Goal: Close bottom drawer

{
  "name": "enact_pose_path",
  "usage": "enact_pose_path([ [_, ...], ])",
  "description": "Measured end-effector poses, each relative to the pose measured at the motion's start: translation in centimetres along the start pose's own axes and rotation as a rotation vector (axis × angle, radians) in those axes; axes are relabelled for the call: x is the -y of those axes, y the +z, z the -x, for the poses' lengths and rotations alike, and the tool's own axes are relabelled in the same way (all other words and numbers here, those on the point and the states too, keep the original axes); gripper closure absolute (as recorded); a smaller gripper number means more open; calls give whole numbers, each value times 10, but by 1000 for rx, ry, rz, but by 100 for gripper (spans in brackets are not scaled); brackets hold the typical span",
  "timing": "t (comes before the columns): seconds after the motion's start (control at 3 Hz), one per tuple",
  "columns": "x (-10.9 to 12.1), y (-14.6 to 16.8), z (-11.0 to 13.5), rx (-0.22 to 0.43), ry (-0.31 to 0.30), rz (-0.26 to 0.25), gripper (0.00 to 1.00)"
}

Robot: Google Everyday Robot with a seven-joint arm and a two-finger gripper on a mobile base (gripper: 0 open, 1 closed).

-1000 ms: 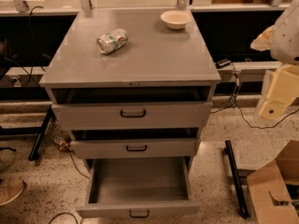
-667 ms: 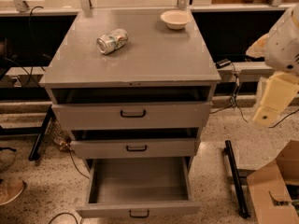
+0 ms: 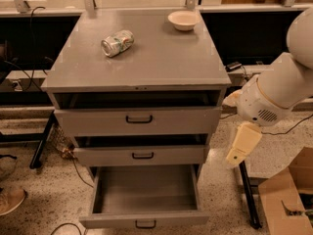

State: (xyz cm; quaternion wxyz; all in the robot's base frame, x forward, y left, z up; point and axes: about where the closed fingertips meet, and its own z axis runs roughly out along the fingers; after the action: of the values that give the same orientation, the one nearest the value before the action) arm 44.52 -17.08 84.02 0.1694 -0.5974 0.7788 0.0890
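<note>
**Bottom drawer open, closing not yet begun**

A grey metal cabinet [image 3: 161,67] fills the middle of the scene, with three drawers stacked down its near face. The robot's pale arm [image 3: 281,84] reaches in from the right, well apart from the cabinet's front. The bottom drawer [image 3: 146,190] sits lowest, nearest the floor. It is pulled far out toward the viewer, so its deep, empty box body shows from above. Its low front panel carries a small black loop handle [image 3: 145,224]. Above it, the top drawer [image 3: 139,122] and middle drawer [image 3: 142,155] each stand slightly ajar. The hand [image 3: 242,145] hangs pointing down, to the right of the cabinet at about the middle drawer's height, touching nothing. It is open. Judging by this, none of the task is done: the hand has yet to reach the front panel, and the whole push inward is left. On the cabinet's top surface lie a drinks can [image 3: 117,42] on its side, left, and a small bowl [image 3: 183,20], far right.
</note>
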Motion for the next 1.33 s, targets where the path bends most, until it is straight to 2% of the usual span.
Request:
enact_pose_path([
  [0.33,-4,18,-5,-11,16,9,0],
  [0.67,-21,84,-33,-99,95,60,0],
  [1.0,-53,166,-69,-106,197,158,0],
  [1.33,-71,235,-89,-72,268,227,0],
])
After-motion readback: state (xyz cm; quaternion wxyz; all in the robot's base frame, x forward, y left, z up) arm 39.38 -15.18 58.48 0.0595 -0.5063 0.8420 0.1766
